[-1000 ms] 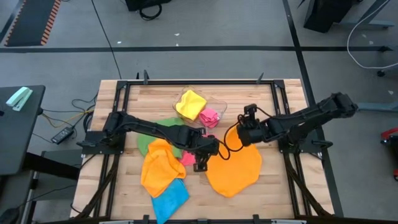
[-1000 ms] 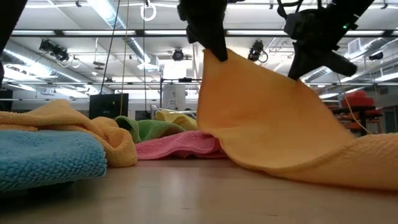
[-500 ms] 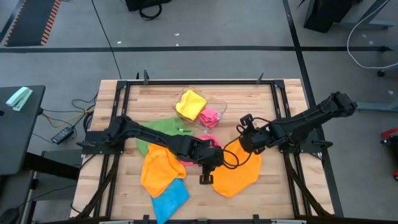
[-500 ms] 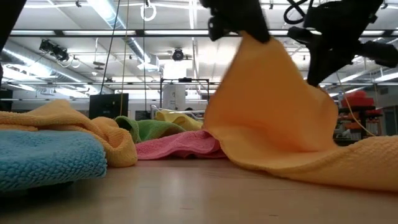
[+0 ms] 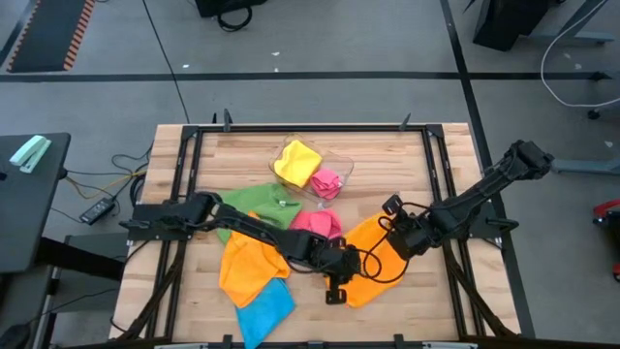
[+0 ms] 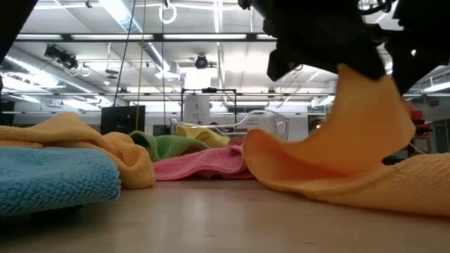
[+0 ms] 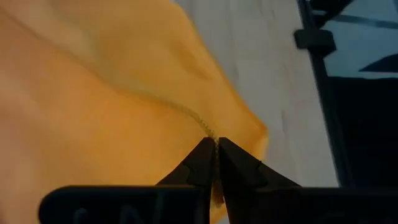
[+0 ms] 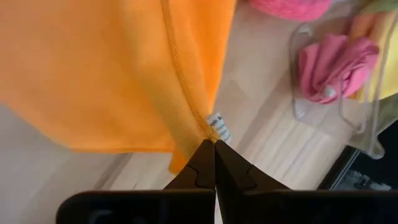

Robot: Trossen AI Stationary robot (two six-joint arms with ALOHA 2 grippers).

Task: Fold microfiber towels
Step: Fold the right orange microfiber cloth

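Both tools pinching orange towel (image 5: 373, 254) edges, left tool (image 7: 216, 147), right tool (image 8: 214, 144), white tag only in right wrist view

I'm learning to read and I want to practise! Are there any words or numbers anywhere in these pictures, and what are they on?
White tag sewn on the edge of the orange towel, right wrist view: it has dark marks, but they are too small and blurred to read.
Everywhere else, on the other towels, the clear tray, the table and the arms: no words, numbers or signs can be seen.
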